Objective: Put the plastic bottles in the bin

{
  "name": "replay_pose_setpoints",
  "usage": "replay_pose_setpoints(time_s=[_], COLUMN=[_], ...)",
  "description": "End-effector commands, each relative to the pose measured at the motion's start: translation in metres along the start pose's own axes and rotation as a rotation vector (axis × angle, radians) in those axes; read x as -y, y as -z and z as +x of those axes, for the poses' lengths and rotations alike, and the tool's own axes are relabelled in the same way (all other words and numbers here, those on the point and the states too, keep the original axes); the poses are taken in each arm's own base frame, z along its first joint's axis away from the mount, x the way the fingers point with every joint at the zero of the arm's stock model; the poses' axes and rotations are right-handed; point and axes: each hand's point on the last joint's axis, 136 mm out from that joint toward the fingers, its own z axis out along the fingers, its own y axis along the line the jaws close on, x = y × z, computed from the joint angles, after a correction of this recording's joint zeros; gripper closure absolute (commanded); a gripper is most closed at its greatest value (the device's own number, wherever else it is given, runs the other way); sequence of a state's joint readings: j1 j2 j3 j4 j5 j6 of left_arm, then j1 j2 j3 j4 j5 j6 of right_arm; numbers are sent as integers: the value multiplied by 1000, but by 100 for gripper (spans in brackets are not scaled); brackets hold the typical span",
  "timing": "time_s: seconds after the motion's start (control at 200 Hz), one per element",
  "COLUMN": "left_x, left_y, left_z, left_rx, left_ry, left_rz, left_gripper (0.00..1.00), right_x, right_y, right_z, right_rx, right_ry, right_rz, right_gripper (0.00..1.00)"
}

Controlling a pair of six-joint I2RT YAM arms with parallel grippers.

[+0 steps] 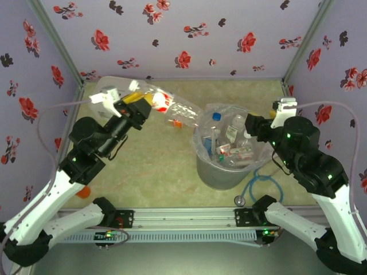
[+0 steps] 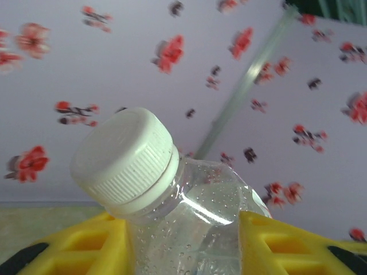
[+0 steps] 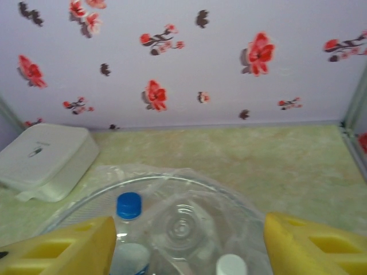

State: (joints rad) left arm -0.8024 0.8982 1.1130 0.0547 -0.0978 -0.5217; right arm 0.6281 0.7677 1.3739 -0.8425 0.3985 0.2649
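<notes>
The bench (image 1: pixel 155 166) is a pale, marbled slab walled in by flowered fabric. Right of its middle, toward the near edge, stands the bin (image 1: pixel 212 172), a round grey bucket lined with a crinkly clear bag (image 1: pixel 203 129). Inside it is a jumble of clear plastic bottles (image 1: pixel 229 143).

A flat white box with rounded corners (image 3: pixel 46 157) sits at the far left corner. A blue hose (image 1: pixel 261 183) curls on the bench between the bin and the right arm.

The left tool (image 2: pixel 180 223) is above the far left part of the bench. Its yellow ribbed fingers (image 2: pixel 86 246) are clamped on both sides of a clear bottle (image 2: pixel 189 217). Close up, the bottle shows a ridged white cap (image 2: pixel 123 163) and droplets inside the neck, and from overhead a red label.

The right tool (image 3: pixel 186 229) hangs over the bin's right rim with its jaws wide and nothing gripped. Below it lie a blue cap (image 3: pixel 129 205) and a white cap (image 3: pixel 231 264).

A small orange piece (image 1: pixel 175 122) lies on the bench just left of the bin, too small to identify
</notes>
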Motion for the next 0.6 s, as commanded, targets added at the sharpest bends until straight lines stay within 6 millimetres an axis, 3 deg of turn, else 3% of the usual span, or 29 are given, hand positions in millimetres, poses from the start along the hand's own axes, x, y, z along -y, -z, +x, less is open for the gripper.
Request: replay_pose_setpoints(time_s=[0.0,0.135,0.235,0.43,0.595], left_x=[33,68,83,77,66], left_y=[-25,-50,-62,-70,-67], left_z=[38,68,92,154,202], left_rx=[-155,-235,-273,-445,-593], left_ry=[-169,-246,-267,-500,-593], left_rz=[122,220,269,228,231], left_gripper=[76,76,76,76,79], right_x=[27,32,32,26,15], right_y=[11,18,19,12,0], right_z=[5,10,14,18,20], right_rx=[1,3,-14,-44,-74], right_ry=[-19,-36,-31,-6,15], right_rz=[121,123,122,106,74], right_gripper=[31,31,31,31,31])
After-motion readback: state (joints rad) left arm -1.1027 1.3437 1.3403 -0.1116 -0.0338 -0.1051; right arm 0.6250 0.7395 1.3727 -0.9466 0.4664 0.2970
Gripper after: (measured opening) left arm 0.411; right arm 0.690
